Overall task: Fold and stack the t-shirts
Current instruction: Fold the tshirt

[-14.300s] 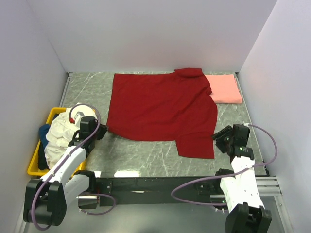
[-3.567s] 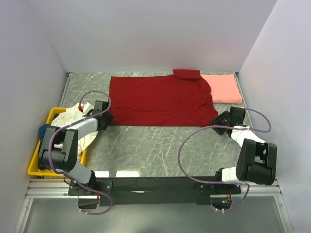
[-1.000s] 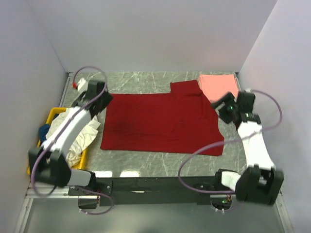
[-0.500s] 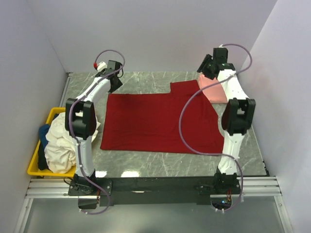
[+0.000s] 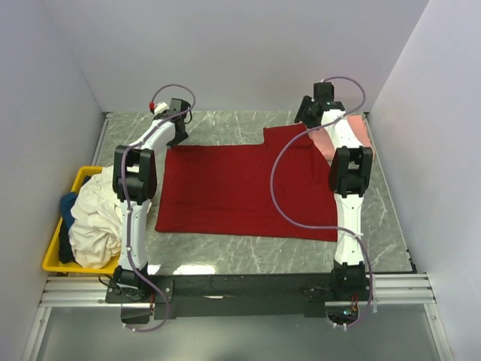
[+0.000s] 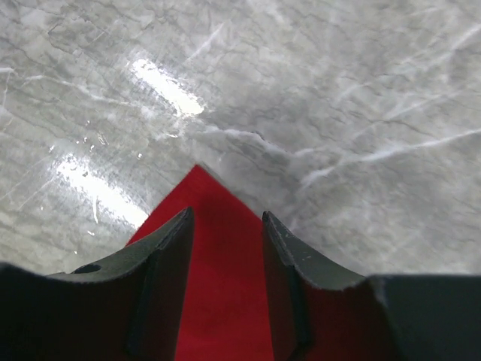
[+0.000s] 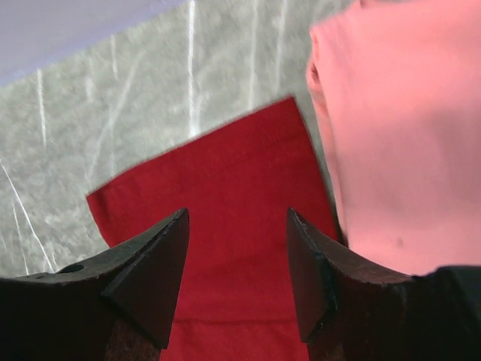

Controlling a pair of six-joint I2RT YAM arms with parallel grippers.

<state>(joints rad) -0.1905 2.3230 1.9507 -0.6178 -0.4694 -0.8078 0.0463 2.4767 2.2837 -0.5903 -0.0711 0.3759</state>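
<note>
Fingers [image 7: 150, 278] apart, red shirt [image 7: 225, 195] (pink shirt [image 7: 391, 135] beside)

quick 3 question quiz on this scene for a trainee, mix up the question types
1. True or false: the dark red cloth t-shirt lies spread on the grey marble table.
2. What is heaped in the yellow plastic bin? A) cream-white cloth B) metal pots C) green towels
3. Fill in: in the wrist views, the left gripper and the right gripper each hang over the red shirt with jaws ___.

Key: 1 true; 2 A; 3 open
</note>
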